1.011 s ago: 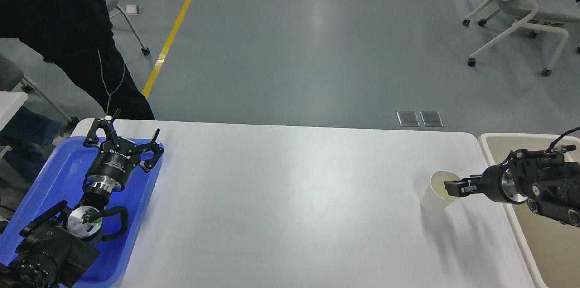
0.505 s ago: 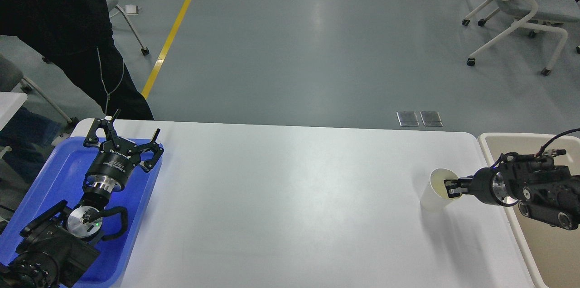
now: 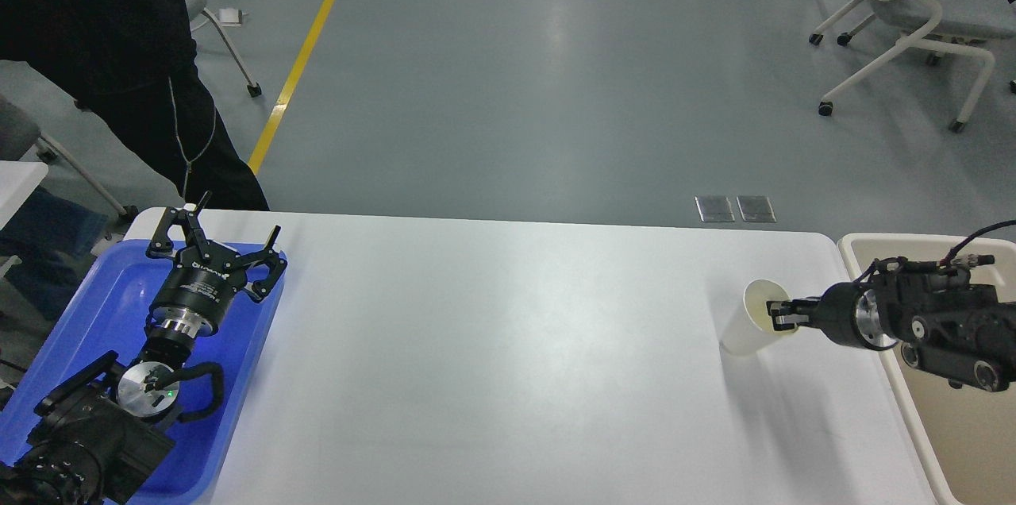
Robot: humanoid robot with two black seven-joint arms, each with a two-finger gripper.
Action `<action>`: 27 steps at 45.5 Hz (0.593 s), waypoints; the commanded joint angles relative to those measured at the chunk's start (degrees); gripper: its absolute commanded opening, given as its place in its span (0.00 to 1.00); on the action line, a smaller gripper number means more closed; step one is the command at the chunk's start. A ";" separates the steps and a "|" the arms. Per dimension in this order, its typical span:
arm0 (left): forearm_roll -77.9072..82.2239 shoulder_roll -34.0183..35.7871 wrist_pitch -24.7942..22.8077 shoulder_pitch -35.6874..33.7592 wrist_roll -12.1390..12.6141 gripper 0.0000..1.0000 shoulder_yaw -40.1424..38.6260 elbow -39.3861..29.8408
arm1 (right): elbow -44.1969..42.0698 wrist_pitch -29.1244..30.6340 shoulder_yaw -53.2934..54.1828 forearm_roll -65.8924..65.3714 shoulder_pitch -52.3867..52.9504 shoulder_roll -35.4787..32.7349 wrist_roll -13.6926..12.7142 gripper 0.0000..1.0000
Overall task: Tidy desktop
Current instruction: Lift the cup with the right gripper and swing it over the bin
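Desktop: the large glossy white rectangular desktop [image 3: 492, 362] fills the lower middle of the view.
Cup: a white paper cup [image 3: 750, 320], tilted, stands near the desktop's right end.
Right gripper [image 3: 776, 315]: fingers clamp the cup's rim.
Left gripper [image 3: 213, 239]: fingers spread wide, above the blue plastic tray [image 3: 238, 378] at the desktop's left end.
Bin: a beige rimmed bin [image 3: 865, 244] just beside the desktop's right edge.

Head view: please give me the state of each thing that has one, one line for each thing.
Paper cup: upright on the desktop, slightly tilted, open mouth up, nothing seen inside.
Right hand: shut on the paper cup rim, one finger inside.
Left hand: open, holding nothing, over the blue tray.
Blue tray: flat beside the left edge, no items visible in it.
Beige bin: open-topped, visible part bare.
Desktop: bears only the cup and the blue tray.
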 commanded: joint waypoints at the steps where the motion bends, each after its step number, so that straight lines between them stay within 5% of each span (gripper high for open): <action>1: 0.00 0.00 0.00 0.00 0.00 1.00 0.00 0.04 | 8.26 0.44 9.73 0.37 2.69 -5.55 0.53 0.00; 11: 0.00 0.00 0.00 0.00 0.00 1.00 0.00 -0.04 | 19.87 0.62 14.13 2.65 11.47 -12.40 0.53 0.00; 27: 0.00 0.00 0.00 0.00 0.00 1.00 0.00 0.04 | 21.28 4.39 21.07 22.68 17.90 -17.24 1.41 0.00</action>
